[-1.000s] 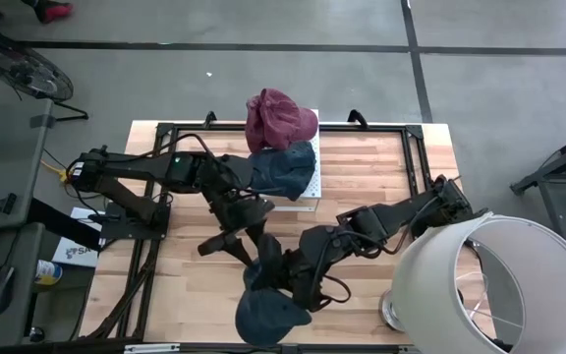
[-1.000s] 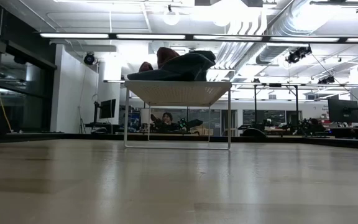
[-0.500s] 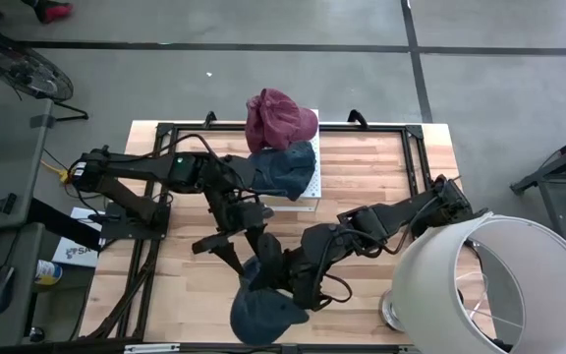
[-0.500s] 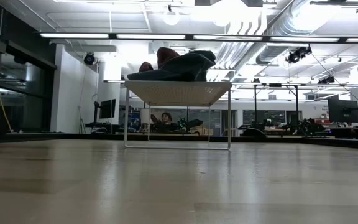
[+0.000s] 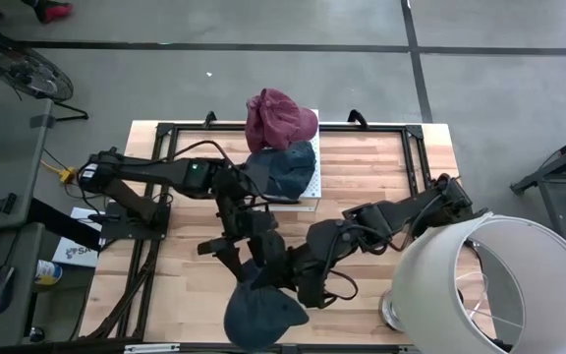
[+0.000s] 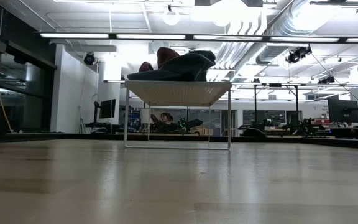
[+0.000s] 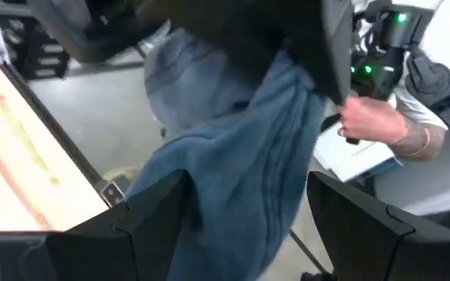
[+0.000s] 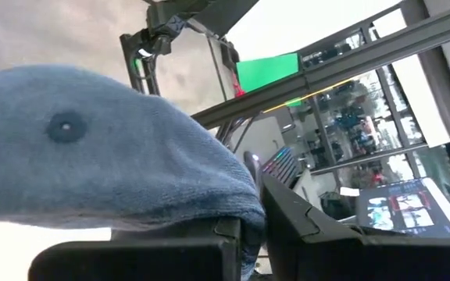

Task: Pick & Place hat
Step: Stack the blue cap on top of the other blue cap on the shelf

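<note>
Blue hat: hanging at the near edge of the wooden table, near the middle, partly over the edge; its crown with the top button is filling the right wrist view.
Right gripper: reaching in from the right side and pinching the blue hat's fabric between fingers that are closed tight on it.
Left gripper: sitting just left of the blue hat, its fingers spreading wide apart; blue cloth is hanging in front of them in the left wrist view, but they are not clamping it.
White stand: standing at the far middle of the table on thin legs, as the low view is showing.
Dark blue hat: lying on the white stand, on its nearer part.
Maroon hat: lying on the far part of the stand, just beyond the dark blue hat and touching it.
White lampshade: standing at the near right corner of the table, well apart from the hats.
Person's hand: showing beyond the table in the left wrist view, holding something dark.
</note>
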You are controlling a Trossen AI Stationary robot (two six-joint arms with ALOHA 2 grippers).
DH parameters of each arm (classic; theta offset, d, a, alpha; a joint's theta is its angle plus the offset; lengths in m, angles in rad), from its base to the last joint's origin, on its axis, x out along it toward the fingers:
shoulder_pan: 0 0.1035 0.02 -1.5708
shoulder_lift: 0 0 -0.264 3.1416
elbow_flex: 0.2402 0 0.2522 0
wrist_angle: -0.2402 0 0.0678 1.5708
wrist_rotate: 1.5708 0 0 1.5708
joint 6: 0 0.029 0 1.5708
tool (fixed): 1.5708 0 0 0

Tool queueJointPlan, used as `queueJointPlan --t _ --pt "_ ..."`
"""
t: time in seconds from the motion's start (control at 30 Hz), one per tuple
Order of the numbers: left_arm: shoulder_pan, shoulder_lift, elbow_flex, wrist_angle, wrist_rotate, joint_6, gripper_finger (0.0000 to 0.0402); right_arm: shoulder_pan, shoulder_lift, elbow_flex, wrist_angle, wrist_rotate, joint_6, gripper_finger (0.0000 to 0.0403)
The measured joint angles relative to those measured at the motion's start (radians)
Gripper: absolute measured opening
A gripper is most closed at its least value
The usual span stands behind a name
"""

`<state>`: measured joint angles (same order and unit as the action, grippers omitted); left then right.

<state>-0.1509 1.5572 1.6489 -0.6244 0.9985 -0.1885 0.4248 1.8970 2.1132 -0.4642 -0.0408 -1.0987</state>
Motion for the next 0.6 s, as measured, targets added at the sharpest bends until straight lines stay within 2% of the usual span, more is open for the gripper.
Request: queueJointPlan --t 0.27,0.6 --pt "0.000 0.015 -0.001 0.079 0.091 -0.050 0.0263 0.000 -0.002 0.000 -0.063 -0.010 0.037 0.0021" --pt "-0.008 0.014 -0.002 0.091 0.087 -0.110 0.0263 -0.043 -0.008 0.000 -0.126 -0.024 0.079 0.0021"
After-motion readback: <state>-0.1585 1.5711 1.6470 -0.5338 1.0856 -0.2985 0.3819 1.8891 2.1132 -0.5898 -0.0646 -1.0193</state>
